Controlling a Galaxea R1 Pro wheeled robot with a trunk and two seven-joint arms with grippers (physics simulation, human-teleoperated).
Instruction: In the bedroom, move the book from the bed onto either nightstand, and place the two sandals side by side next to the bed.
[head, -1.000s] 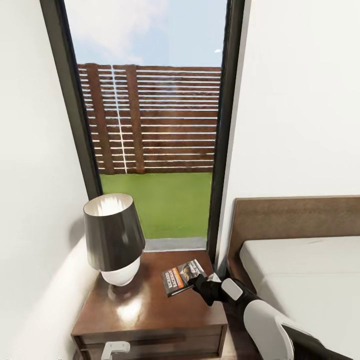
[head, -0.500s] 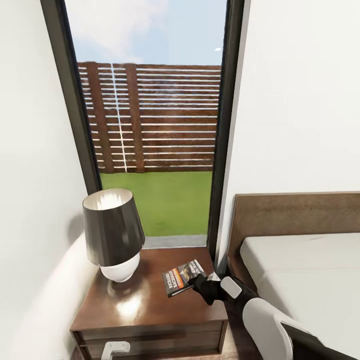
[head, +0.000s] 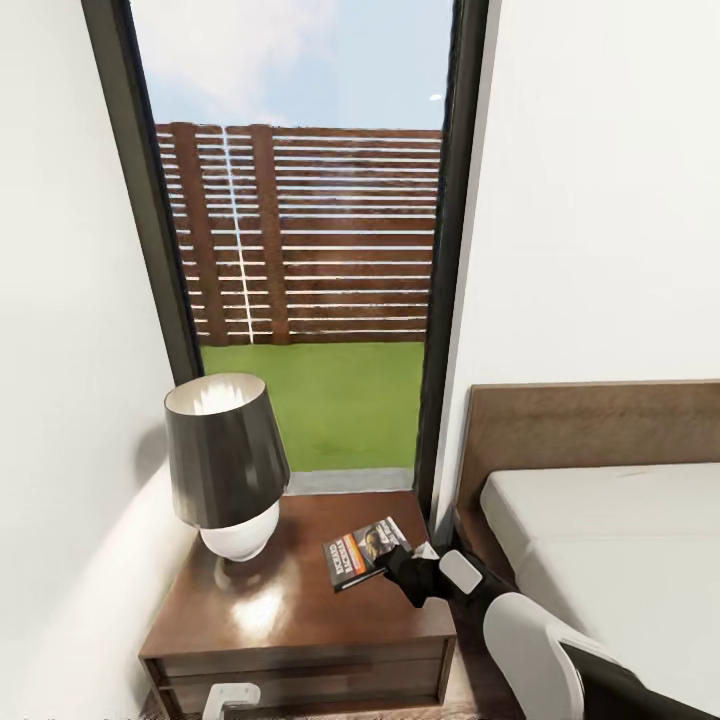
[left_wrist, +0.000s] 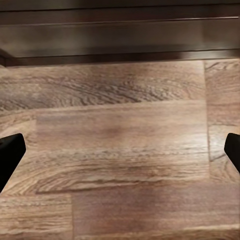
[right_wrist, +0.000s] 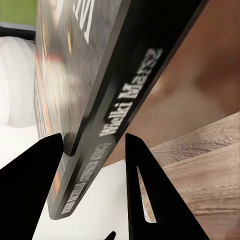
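Glossy dark wood: the nightstand (head: 290, 620) is seen low in the head view, squeezed between the white wall on its left and the bed on its right, with drawer fronts along its near face.
Book: the book (head: 364, 552) is held just above the right rear part of the nightstand top, tilted, its dark cover with an orange band and white lettering turned upward; whether its lower edge touches the wood cannot be told.
Right gripper: the right gripper (head: 392, 566) is clamped on the near right corner of the book; in the right wrist view the two black fingers (right_wrist: 145, 185) are set on either side of the book's spine (right_wrist: 107, 125), where white lettering is seen.
Right arm: the white and black arm (head: 530, 640) is reached in from the lower right, across the gap between nightstand and bed.
Left gripper: the left gripper (left_wrist: 120, 155) is spread wide, its dark fingertips (left_wrist: 10, 155) seen at the two edges of the left wrist view, with nothing between them; wood-plank floor (left_wrist: 120, 140) and a dark wooden edge are seen beyond it.
Lamp: a table lamp (head: 225, 465) with a dark shade and a white rounded base is stood on the left rear part of the nightstand, well apart from the book.
Bed: the pale mattress (head: 610, 560) and brown headboard (head: 590, 425) are seen at the right.
Window: a tall dark-framed window (head: 300, 240) is set behind the nightstand, with a slatted wooden fence and grass outside.
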